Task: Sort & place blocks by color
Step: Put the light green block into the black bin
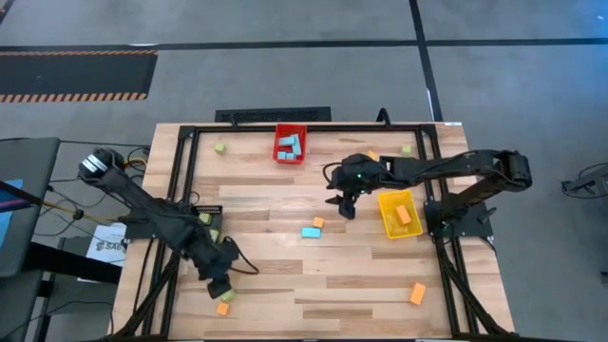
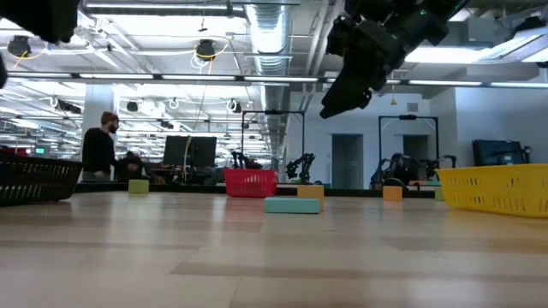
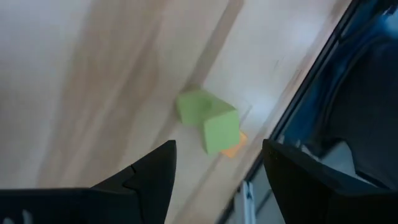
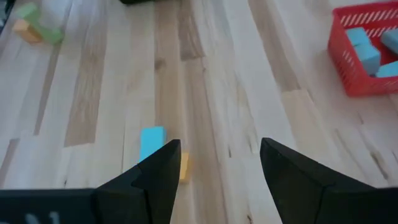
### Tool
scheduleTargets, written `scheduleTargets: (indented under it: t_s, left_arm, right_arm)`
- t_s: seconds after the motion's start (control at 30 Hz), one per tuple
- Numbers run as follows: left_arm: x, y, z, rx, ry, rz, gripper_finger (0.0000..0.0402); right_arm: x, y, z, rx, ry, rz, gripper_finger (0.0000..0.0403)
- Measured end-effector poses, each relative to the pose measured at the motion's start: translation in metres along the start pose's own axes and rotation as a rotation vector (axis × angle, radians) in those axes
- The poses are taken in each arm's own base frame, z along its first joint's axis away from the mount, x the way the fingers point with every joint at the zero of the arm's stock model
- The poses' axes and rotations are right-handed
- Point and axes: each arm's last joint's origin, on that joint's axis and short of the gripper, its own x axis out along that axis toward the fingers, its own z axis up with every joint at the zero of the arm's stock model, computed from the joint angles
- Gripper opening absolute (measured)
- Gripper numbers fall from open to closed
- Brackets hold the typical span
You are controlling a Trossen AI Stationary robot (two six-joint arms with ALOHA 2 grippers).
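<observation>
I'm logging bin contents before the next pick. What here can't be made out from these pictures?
- Black bin: low view, cut off by the edge; contents hidden behind its wall.
- Yellow bin: low view, wall hides what is inside.
- Orange block: left wrist view, partly hidden behind the green block.
- Orange block: right wrist view, partly behind a finger.

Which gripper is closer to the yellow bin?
The right. The right gripper hovers open just beside the yellow bin, toward the table's middle. The left gripper is open far across the table, near its left front corner.
</observation>
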Motion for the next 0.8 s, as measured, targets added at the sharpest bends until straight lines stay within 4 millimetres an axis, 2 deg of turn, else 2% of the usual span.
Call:
scheduleTargets:
  t_s: [0.13,0.27,0.5,0.8]
  left_arm:
    - [0.01,-0.011,0.005,-0.02,0.059,0.015,0.0226]
    - [0.01,-0.024,0.01,-0.022,0.028,0.02,0.0226]
    - [0.026,-0.019,0.011,-0.108,0.051,0.133,0.0226]
    - [0.045,-0.02,0.014,-0.078,0.1,0.163,0.0226]
  right_arm:
    - [0.0,0.0,-0.001,-0.007,0.005,-0.001,0.024]
    - [0.0,0.0,-0.001,-0.01,0.006,-0.002,0.024]
    - [0.001,0.005,-0.002,-0.021,0.012,0.012,0.024]
    - [0.001,0.014,-0.003,-0.038,0.018,0.036,0.024]
